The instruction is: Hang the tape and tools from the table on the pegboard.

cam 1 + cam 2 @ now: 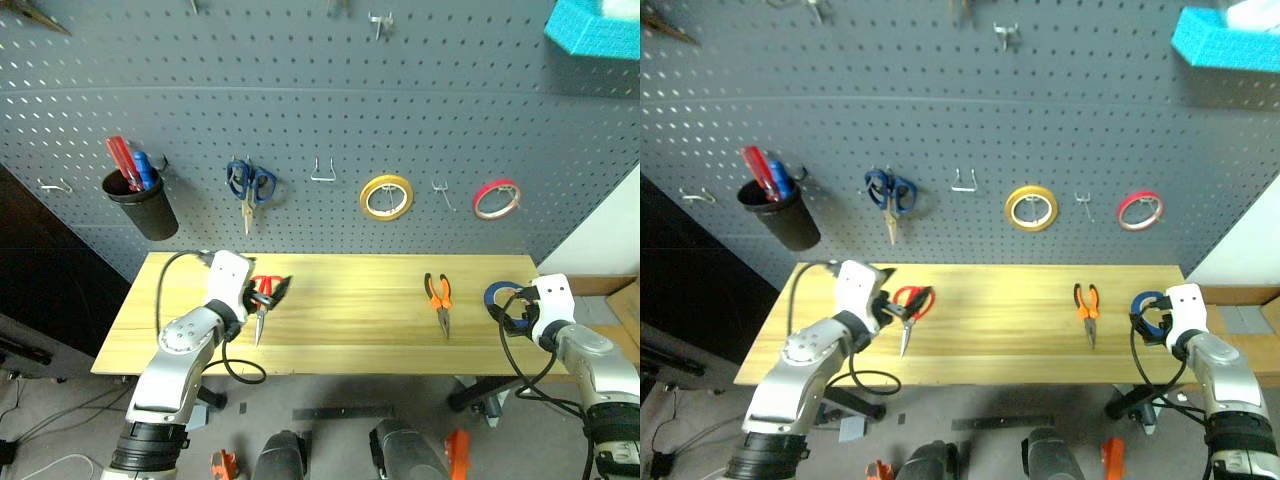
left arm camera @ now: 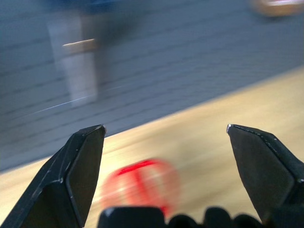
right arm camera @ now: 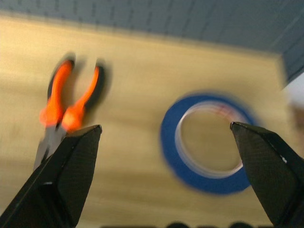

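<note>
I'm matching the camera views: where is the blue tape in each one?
Left eye: blue tape at the table's right end, by the right hand.
Right eye: same spot, right of the pliers.
Left wrist: not in it.
Right wrist: flat on the wood between the open fingers.
Shared landmark: the orange pliers.

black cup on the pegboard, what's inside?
The black cup hanging on the dark grey pegboard holds red-handled tools and a blue-handled one, handles sticking up. Their lower ends are hidden by the cup wall, so I can't tell the type.
</note>
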